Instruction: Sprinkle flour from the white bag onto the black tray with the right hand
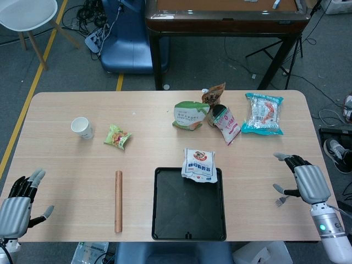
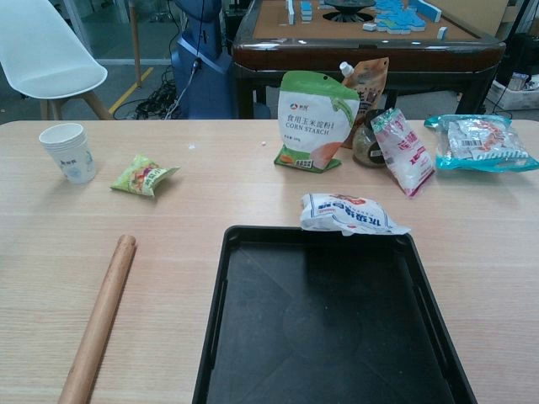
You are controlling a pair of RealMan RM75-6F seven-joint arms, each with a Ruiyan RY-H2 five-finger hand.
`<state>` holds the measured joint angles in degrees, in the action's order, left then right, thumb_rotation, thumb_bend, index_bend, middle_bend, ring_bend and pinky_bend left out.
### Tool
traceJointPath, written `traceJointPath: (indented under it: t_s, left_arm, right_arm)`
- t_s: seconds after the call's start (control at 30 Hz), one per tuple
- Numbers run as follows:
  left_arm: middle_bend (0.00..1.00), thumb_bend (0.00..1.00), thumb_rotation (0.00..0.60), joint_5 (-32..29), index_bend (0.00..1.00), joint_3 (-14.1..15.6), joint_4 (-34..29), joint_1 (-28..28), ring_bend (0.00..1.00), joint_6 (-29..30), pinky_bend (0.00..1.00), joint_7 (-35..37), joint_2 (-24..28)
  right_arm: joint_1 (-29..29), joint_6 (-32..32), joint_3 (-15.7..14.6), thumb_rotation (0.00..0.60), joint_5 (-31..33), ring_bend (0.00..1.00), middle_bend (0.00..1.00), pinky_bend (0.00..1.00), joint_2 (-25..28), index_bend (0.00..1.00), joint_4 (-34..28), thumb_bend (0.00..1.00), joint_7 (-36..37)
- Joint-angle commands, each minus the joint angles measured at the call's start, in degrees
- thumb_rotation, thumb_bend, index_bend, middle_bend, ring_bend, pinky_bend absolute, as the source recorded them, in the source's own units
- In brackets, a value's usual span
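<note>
Nothing of the sprinkling shows as done: the rectangular black plastic tray [image 1: 188, 217] looks bare and dark inside in both views, with no white dusting that I can make out, and the small white flour bag with a blue and red label [image 1: 200, 165] lies untouched. So the whole job seems to remain, by my reading: reach for the bag, lift it, tip or shake it over the tray.

That bag lies flat at the tray's far edge, partly overhanging the rim toward its right corner; in the chest view the white flour bag [image 2: 347, 213] droops over the black tray's [image 2: 221, 286] back wall. The right hand [image 1: 305, 179] hovers near the right edge of the light wooden table [image 1: 66, 192], well apart from the bag and on its right, slightly nearer the robot. Its fingers are spread and it holds nothing. The left hand [image 1: 19, 201] sits at the table's near left corner, fingers likewise apart and empty. Neither hand shows in the chest view.

To get the bag, the right hand would need to travel left and a little forward across open tabletop. Other things stand further back: a green and white corn starch pouch [image 2: 315, 120] and a white paper cup [image 2: 71, 151]; a wooden rolling pin [image 2: 101, 316] lies left of the tray.
</note>
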<state>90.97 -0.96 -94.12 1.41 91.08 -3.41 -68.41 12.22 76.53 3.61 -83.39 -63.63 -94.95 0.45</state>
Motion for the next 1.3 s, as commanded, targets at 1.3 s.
traceJointPath:
  t_s: [1.3]
  left_arm:
    - [0.09, 0.21, 0.600, -0.2, 0.07, 0.1, 0.0, -1.1, 0.12, 1.2, 0.06, 0.7, 0.7]
  right_arm:
    - [23.7, -27.5, 3.4, 0.600, 6.3, 0.03, 0.06, 0.19, -24.1, 0.00, 13.8, 0.08, -9.3]
